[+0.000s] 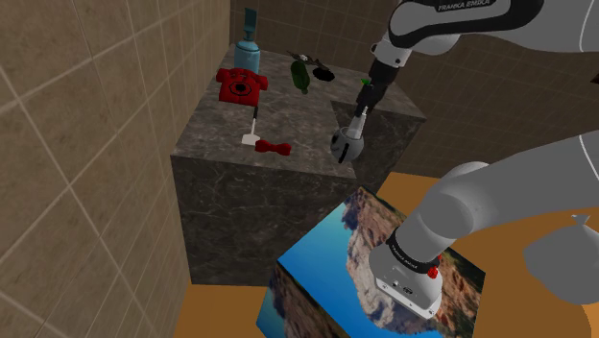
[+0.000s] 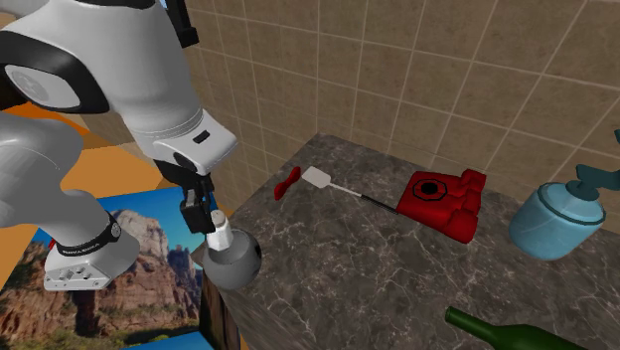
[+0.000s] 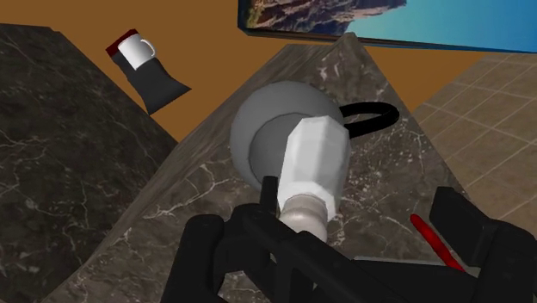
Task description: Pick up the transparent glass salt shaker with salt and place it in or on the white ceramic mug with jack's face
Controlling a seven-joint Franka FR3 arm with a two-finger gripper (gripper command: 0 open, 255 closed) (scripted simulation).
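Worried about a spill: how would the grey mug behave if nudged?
The mug stands right at the corner of the counter, so a nudge could send it off. Its round body looks apt to roll once tipped. The shaker tilted over its mouth may upset it.

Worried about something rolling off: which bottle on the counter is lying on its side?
The dark green bottle lies on its side; the pale blue bottle stands upright beside the red telephone.
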